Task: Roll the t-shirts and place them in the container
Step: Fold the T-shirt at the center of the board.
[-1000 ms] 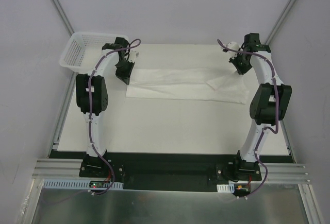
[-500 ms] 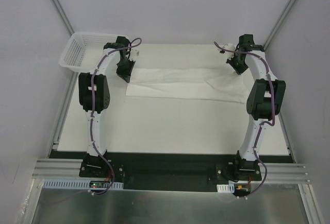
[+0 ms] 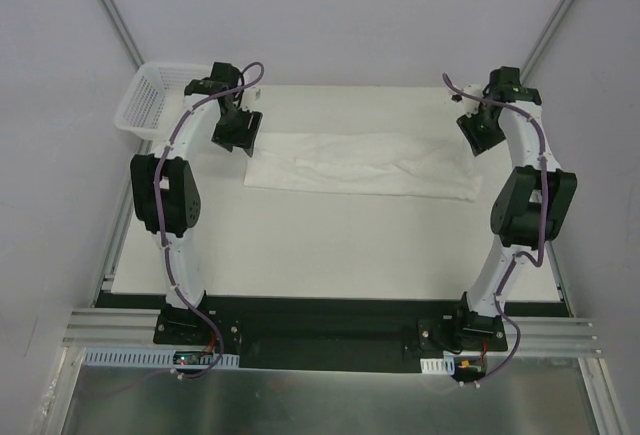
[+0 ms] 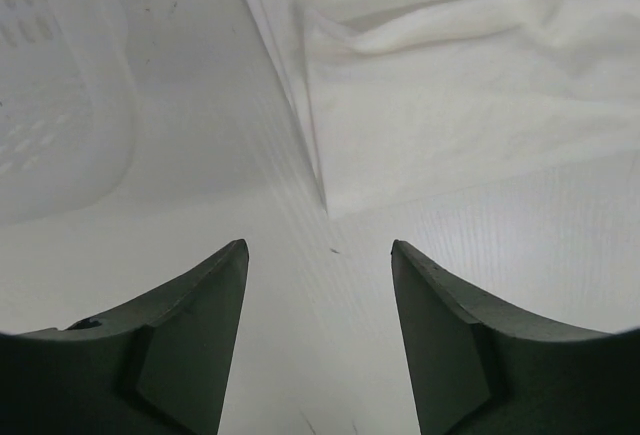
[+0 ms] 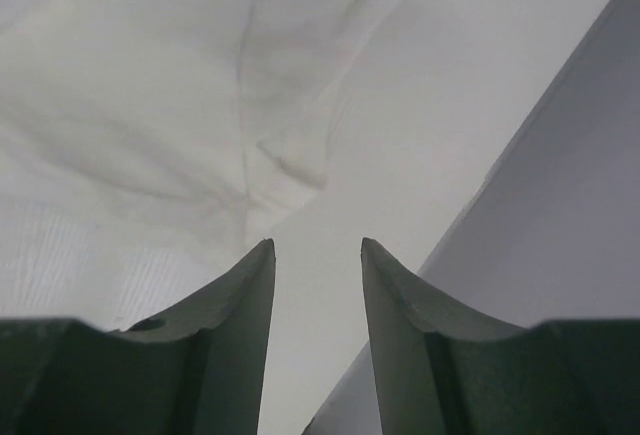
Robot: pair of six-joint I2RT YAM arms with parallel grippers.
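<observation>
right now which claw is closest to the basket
The left claw, just beside the white mesh basket at the t-shirt's left end; the right claw sits at the shirt's far end.

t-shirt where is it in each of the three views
top external: the t-shirt lies as a folded strip across the far middle of the table.
left wrist: upper right, one corner pointing down.
right wrist: upper left and top.
shared landmark: the bare white table beside it.
</observation>
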